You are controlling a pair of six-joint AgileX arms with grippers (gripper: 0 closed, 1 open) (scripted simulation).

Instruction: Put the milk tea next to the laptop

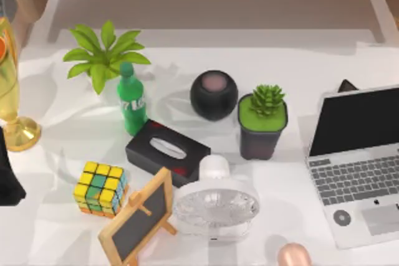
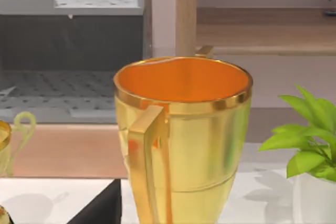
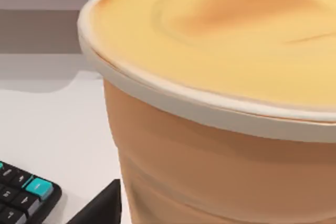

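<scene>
My right gripper nears the milk tea; its jaws I cannot tell. I should grasp level, then set it upright beside the laptop.

Cup: gold trophy cup, upright, close to the camera, orange inside, a flat handle on its near side.
Plant: green leaves beside the cup, above a white pot.
Tabletop: white, shadowed.
Dark part: black wedge at the cup's foot.
Background: grey shelving, wooden post.
</scene>
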